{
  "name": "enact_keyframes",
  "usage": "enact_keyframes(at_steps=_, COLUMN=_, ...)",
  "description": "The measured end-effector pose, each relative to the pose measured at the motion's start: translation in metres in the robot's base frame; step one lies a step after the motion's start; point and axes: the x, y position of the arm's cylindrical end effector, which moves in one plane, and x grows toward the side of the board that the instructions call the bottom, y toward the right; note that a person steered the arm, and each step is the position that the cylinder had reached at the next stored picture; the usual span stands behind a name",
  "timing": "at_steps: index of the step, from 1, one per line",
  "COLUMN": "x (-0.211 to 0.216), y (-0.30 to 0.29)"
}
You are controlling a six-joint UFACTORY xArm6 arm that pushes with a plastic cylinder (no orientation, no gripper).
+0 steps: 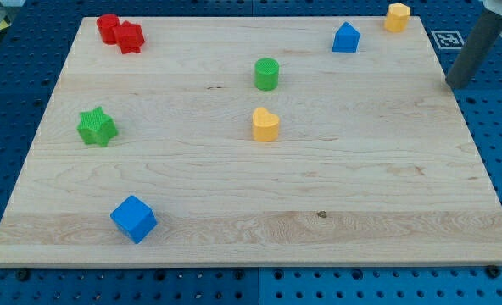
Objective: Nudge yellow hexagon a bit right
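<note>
Wooden board [234,186] with my tip [456,85], the bare lower end of the dark rod, holding nothing, off the board's right edge. The small yellow hexagon block [397,17] lies up and to the left of the tip, at the top edge. To push rightward, the tip should probably first circle to its far, left side. The block is compact, with no evident long axis.

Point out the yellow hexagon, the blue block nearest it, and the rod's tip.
yellow hexagon [397,16]: camera view, top face.
blue block [346,38]: camera view, front face.
my tip [457,85]: camera view, the rod's very end, right of the board.
</note>
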Motion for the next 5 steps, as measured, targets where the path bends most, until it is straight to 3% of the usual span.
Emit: enact_keyframes(at_steps=5, x=-0.06, y=-0.028)
